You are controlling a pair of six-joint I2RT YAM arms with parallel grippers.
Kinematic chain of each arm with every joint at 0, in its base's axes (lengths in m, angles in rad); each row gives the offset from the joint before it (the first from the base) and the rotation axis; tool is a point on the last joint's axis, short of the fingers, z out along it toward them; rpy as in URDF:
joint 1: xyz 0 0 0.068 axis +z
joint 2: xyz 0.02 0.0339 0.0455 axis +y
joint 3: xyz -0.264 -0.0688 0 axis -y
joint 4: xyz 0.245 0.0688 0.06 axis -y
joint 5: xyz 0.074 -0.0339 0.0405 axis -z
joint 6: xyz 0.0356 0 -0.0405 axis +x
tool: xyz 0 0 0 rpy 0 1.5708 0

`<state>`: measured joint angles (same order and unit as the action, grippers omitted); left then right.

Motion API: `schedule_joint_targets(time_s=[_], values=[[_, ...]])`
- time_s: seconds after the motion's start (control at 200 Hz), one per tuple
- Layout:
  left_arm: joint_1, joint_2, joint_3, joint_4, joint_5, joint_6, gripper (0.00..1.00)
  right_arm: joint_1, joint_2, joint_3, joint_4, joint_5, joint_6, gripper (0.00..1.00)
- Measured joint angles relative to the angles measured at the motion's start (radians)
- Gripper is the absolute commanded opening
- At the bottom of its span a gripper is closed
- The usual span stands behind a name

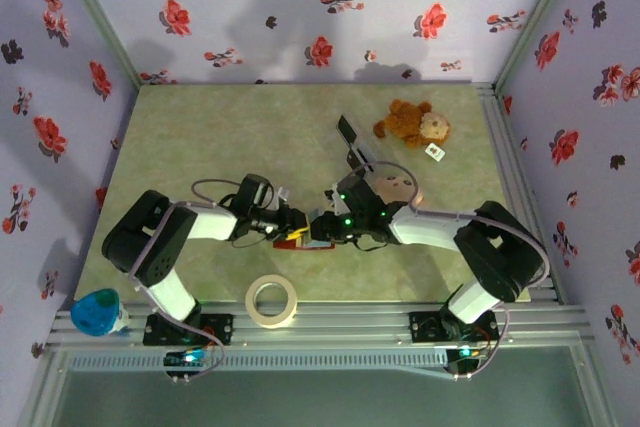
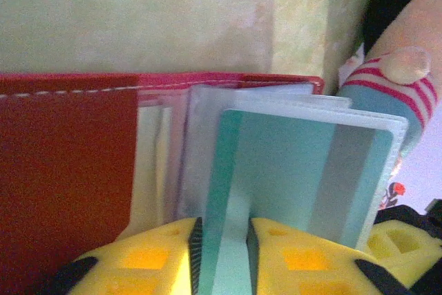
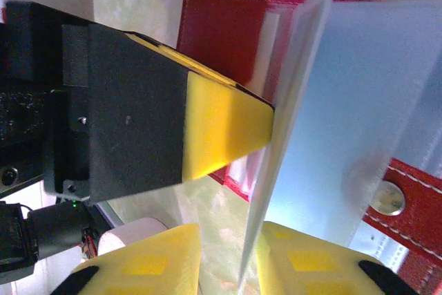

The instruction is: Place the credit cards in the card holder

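L gripper (image 2: 222,240) part open over teal card (image 2: 297,170), btm hidden, red wallet (image 2: 69,170) cropped

Top camera looks down from behind; wrist cameras (very close) share the card holder (image 2: 69,170).

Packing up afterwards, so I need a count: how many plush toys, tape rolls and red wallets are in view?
Plush toys: 2
Tape rolls: 1
Red wallets: 1
Total: 4
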<state>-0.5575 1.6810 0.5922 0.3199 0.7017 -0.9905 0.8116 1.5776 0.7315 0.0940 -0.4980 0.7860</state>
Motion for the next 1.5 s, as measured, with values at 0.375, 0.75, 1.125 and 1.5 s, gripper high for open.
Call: schedule_joint_targets(time_s=[0.375,0.75,1.125,1.5], values=[[0.047,-0.009,-0.029,0.046,0.048,-0.025,0.41,0.017,0.021,0.031,-0.040,0.034,-0.009,0.09],[0.064,-0.210,0.039,-0.270,-0.055,0.082,0.47,0.036,0.021,0.068,-0.159,0.127,-0.027,0.06],[0.124,-0.320,0.035,-0.544,-0.256,0.211,0.27,0.106,0.047,0.184,-0.283,0.197,-0.078,0.30],[0.138,-0.369,0.026,-0.598,-0.288,0.257,0.38,0.157,0.086,0.283,-0.314,0.196,-0.137,0.38]])
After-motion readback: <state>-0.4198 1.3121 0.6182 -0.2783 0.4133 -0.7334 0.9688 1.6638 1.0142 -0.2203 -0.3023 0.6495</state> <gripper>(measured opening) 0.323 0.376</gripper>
